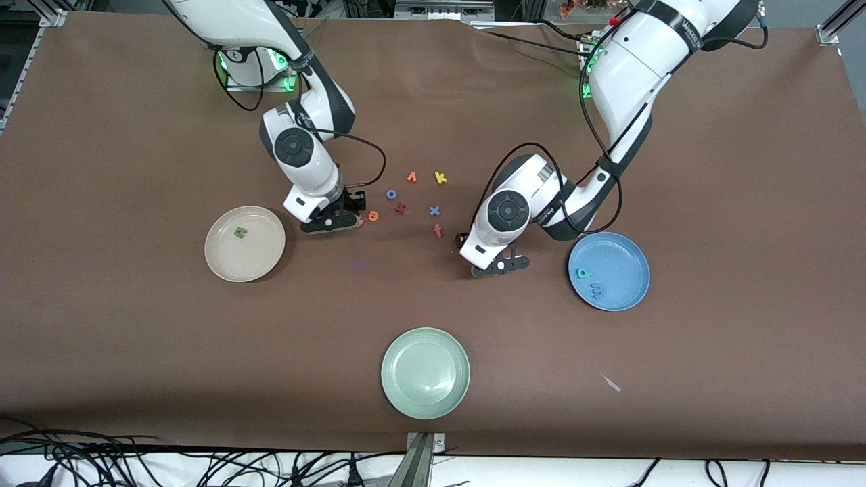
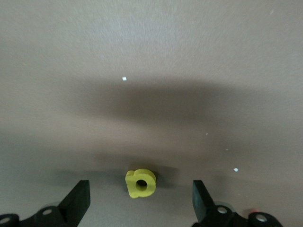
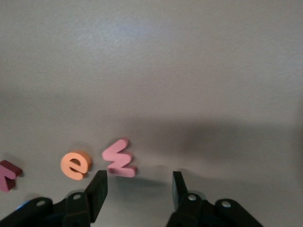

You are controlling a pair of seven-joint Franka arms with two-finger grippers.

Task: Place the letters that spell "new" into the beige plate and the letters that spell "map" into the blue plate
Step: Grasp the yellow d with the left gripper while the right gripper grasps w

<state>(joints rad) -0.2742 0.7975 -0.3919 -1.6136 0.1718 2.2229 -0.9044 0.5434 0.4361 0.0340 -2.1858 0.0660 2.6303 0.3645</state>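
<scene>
Front: n (image 1: 240, 233) in beige plate (image 1: 223, 260); p (image 1: 582, 273), m (image 1: 598, 291) in blue plate (image 1: 626, 294). Left wrist: left gripper (image 2: 141, 201) wide over a (image 2: 140, 183) (not gripped). Right wrist: right gripper (image 3: 137, 189) part-open beside w (image 3: 119, 158), e (image 3: 75, 164); both on table.

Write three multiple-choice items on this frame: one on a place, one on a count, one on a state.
1. Where is the green n?
A. in the beige plate
B. on the bare table
C. in a claw

2. How many letters lie in the blue plate?
A. one
B. two
C. three

3. The left claw over the yellow a is:
A. open
B. shut on it
C. shut, empty

Answers: 1 A, the n lies inside the beige rim. 2 B, only the p and the m lie there. 3 A, the fingers stand wide apart on either side of the a.
</scene>
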